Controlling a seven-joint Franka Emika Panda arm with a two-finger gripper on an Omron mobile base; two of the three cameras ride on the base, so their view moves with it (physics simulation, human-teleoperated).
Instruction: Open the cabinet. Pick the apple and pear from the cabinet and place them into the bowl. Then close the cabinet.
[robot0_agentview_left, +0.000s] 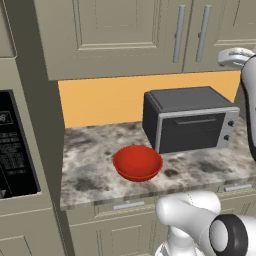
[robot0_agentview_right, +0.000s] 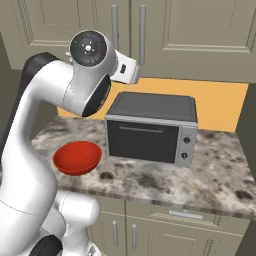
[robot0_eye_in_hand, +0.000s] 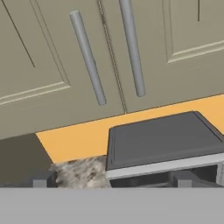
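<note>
The pincer (robot0_eye_in_hand: 111, 180) hangs open, empty, facing the shut cabinet (robot0_eye_in_hand: 109, 65) and its handles (robot0_eye_in_hand: 89, 63), presumably to pull a door, while the bowl (robot0_agentview_left: 137, 162) waits on the counter (robot0_agentview_left: 200, 167) below

A rendered kitchen corner in beige and orange.

A mottled grey-brown stone tabletop (robot0_agentview_left: 90, 170) runs beneath an orange backsplash (robot0_agentview_left: 100, 100), carrying a dark grey toaster oven (robot0_agentview_right: 150, 127) with a silver front panel and two knobs. Low beige drawers and doors (robot0_agentview_right: 165, 225) with small grey handles sit under the tabletop edge. At the far left stands a tall beige unit holding a black control panel (robot0_agentview_left: 15, 145). Light is even and soft, with faint shadows.
</note>
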